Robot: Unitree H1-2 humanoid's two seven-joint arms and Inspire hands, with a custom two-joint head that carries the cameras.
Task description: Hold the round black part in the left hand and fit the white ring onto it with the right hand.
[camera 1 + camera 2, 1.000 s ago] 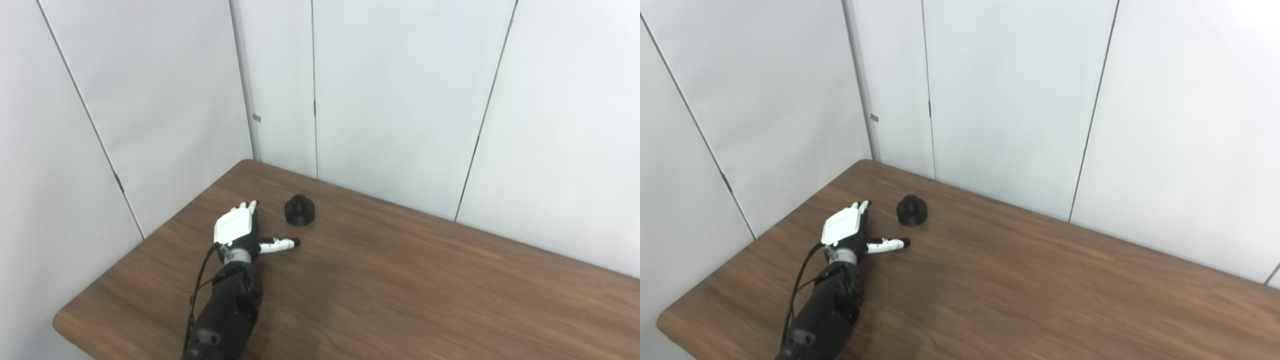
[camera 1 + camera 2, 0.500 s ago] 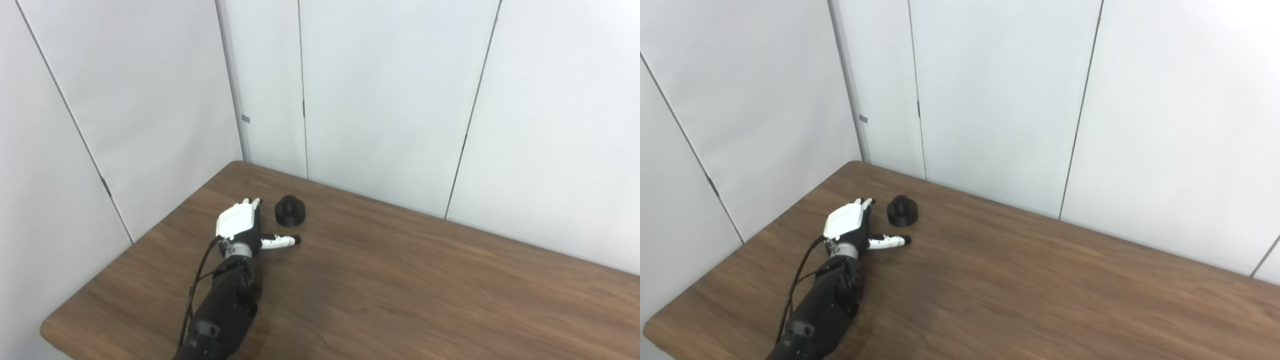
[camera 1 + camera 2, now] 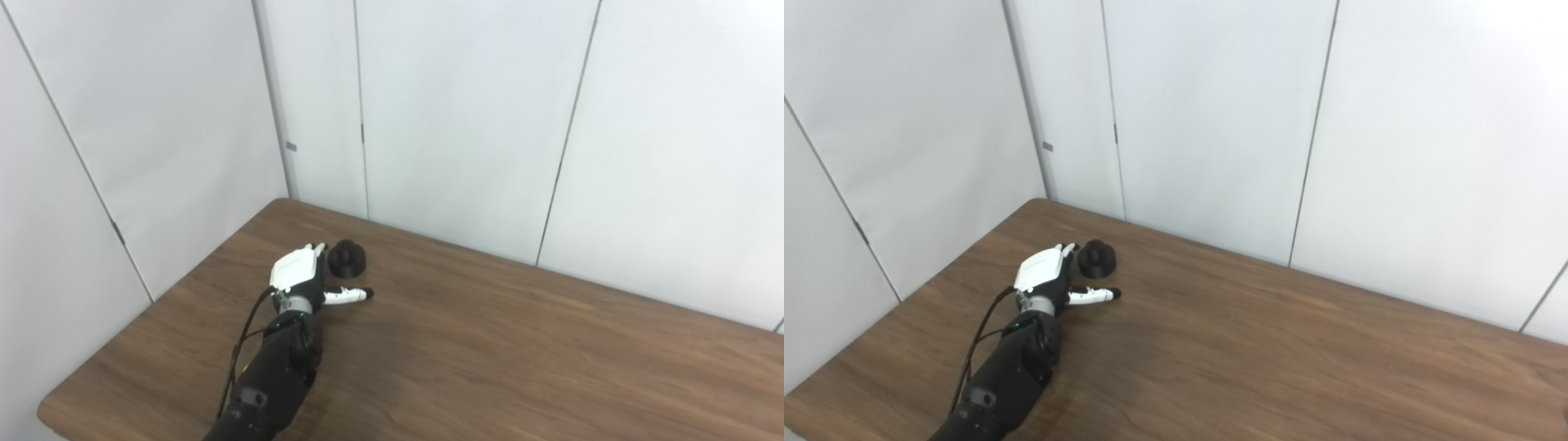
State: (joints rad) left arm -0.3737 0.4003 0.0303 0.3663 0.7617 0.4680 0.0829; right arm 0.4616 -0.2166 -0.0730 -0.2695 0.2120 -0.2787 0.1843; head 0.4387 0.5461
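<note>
**A:** Which step?

**B:** Reaching. My left hand [image 3: 298, 277] is spread open, empty, just beside the round black part [image 3: 346, 259], thumb in front. Next: close around it.

**A:** Ring?

**B:** Not visible.

No readable text, labels, brands or numbers anywhere. Small grey tag [image 3: 291, 146] on the wall panel seam is too small to read.
</note>
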